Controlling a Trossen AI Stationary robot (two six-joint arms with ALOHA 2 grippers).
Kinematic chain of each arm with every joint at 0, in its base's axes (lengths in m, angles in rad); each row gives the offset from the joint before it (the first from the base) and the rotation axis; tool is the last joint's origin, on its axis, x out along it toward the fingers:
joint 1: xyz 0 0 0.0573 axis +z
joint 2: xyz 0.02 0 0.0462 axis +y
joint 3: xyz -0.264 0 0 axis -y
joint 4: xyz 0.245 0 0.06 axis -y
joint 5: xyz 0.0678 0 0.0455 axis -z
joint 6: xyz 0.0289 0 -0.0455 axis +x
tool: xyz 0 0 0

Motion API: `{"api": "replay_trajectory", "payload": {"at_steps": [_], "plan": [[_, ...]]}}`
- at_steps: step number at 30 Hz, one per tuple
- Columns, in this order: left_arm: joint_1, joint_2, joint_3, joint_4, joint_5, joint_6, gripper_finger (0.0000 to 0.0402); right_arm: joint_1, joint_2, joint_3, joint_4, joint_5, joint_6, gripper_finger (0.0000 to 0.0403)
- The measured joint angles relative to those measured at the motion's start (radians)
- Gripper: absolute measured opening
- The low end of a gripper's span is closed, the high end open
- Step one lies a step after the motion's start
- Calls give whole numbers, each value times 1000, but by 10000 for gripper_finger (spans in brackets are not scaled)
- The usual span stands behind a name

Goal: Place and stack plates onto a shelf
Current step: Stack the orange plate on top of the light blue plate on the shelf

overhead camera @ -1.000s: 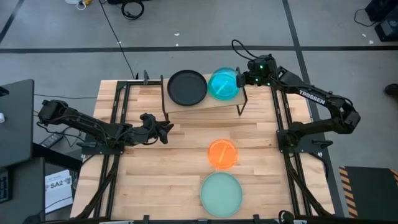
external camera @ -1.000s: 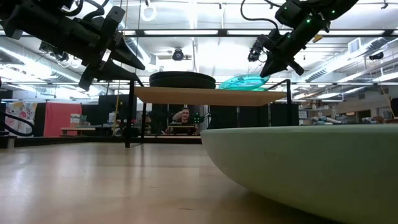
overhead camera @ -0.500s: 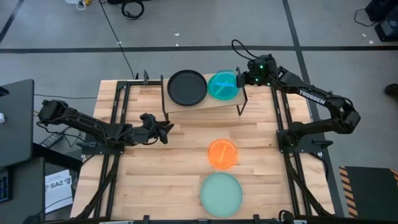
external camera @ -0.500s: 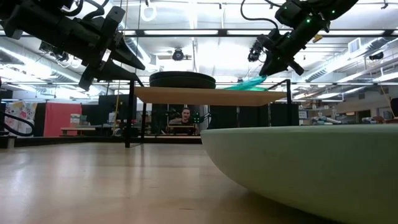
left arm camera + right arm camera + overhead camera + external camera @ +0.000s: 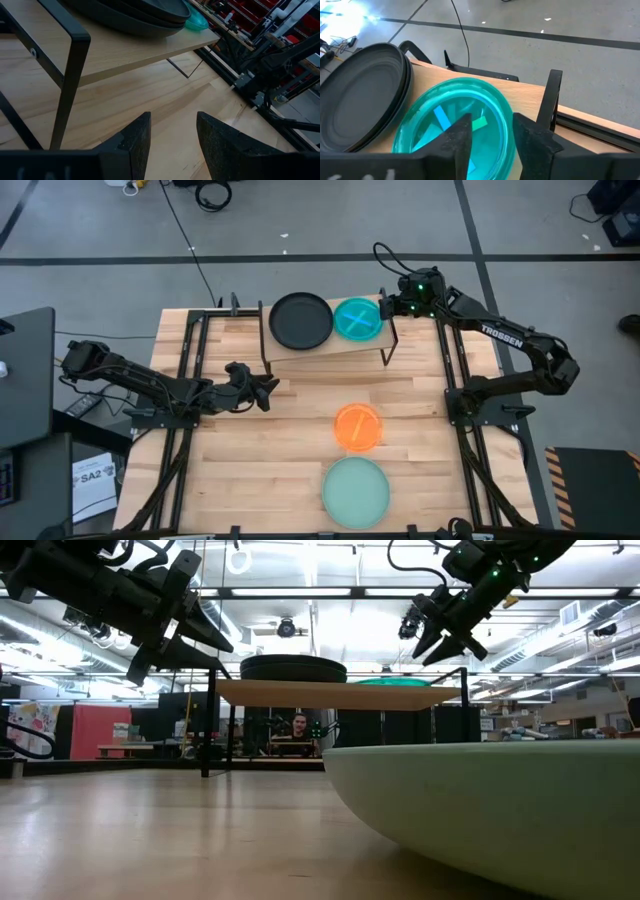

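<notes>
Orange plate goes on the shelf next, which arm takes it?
Right, probably. The orange plate lies on the table's right half, and the right claw is open, at the shelf beside the teal stack. The left claw waits farther left.

From table height the mint green plate [image 5: 500,810] runs off the edge at 4 o'clock. How many translucent plates [image 5: 357,319] are stacked there, I can't tell.

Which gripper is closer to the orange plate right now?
Left. The left gripper hovers over the table beside the orange plate, toward the left side. The right gripper is farther, at the shelf by the teal plate.
</notes>
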Motion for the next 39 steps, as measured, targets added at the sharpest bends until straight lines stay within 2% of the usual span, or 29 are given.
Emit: {"api": "replay_trajectory", "payload": {"at_steps": [11, 21, 29, 39], "plan": [[0, 0, 0, 0, 0, 0, 165, 0, 0, 0, -5, -2, 0, 165], [0, 0, 0, 0, 0, 0, 165, 0, 0, 0, -55, -89, 0, 164], [0, 0, 0, 0, 0, 0, 165, 0, -2, 0, -85, -106, 0, 163], [0, 0, 0, 0, 0, 0, 165, 1, -101, 0, -92, -117, -43, 163]]}}
